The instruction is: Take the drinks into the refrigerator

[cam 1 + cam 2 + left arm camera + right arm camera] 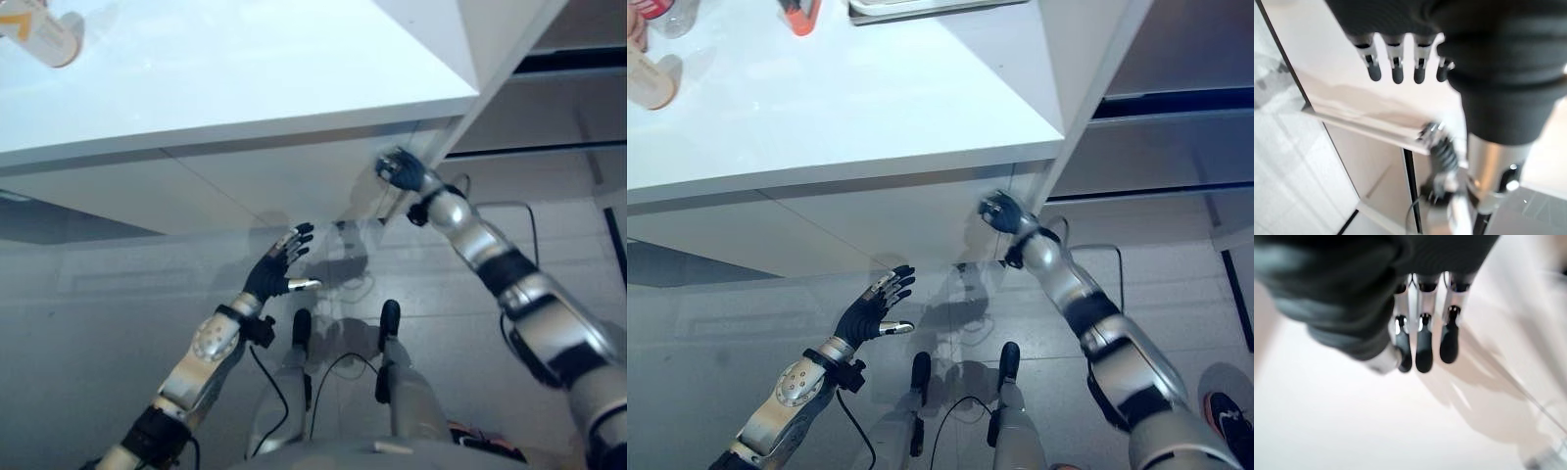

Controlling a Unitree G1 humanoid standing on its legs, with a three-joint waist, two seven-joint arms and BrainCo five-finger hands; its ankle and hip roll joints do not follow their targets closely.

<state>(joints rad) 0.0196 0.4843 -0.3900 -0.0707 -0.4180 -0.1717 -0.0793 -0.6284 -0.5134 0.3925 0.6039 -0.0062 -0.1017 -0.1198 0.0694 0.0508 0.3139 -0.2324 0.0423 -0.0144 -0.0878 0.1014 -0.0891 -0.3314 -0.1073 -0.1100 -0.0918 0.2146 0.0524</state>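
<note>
Drinks [649, 76] are seen at the bench's [872, 108] far left. Left hand [277, 268] is held below it, fingers spread; right hand [1002, 212], fingers curled, is raised to the bench's right corner.

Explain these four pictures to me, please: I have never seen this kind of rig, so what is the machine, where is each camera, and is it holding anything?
This is a humanoid robot with two silver-grey arms. The two wide pictures come from its two head cameras, looking down. The two close ones come from cameras on its wrists, looking along dark-tipped fingers. Its left hand hangs open in the air below the white glossy counter top, holding nothing. Its right hand reaches up to the counter's corner beside a tall white cabinet panel; its fingers look curled, and I see nothing held. On the counter, at the far edge, lie a pale beige bottle and a small orange-red object, too cropped to identify.
</note>
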